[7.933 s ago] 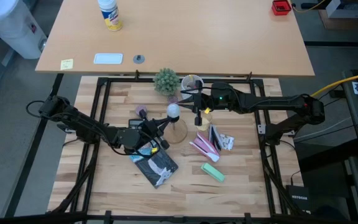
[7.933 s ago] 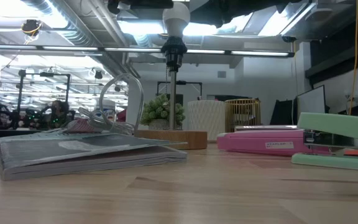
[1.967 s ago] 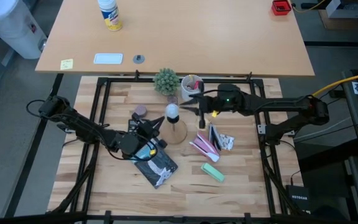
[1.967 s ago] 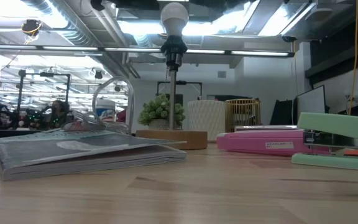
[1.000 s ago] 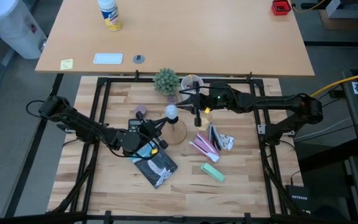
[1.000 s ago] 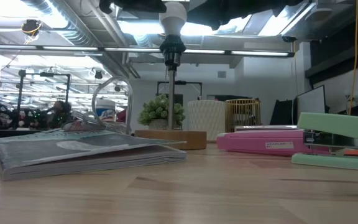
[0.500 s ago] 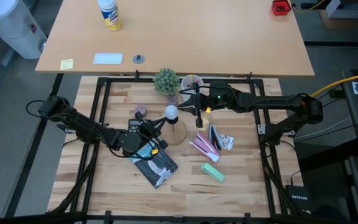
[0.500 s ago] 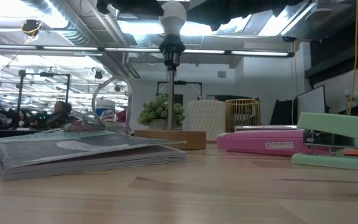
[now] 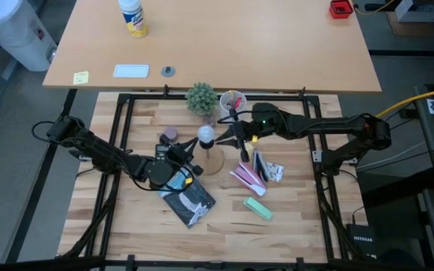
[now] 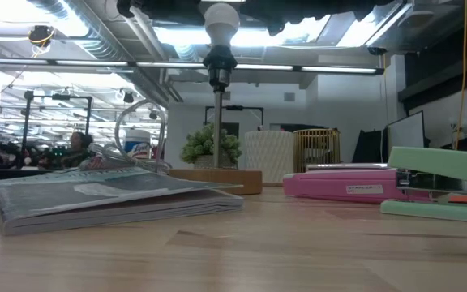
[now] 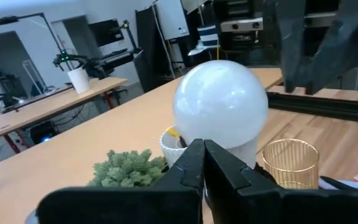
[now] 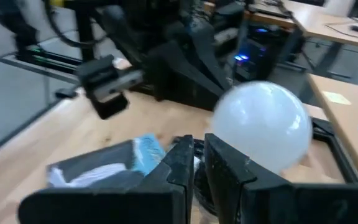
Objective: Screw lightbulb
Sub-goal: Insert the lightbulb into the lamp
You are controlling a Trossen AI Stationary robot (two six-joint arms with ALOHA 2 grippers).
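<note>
Lightbulb (image 9: 206, 135) upright in black socket (image 10: 219, 65) atop thin metal stand with round wooden base, mid-table. Left gripper (image 9: 192, 149) pinched shut beside bulb; right gripper (image 9: 228, 135) nearly closed beside it, empty.

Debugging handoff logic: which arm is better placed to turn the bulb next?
Right, probably. The right gripper sits level with the bulb, right beside it. The left gripper is about as high, but pinched shut, so it suits bracing rather than turning.
</note>
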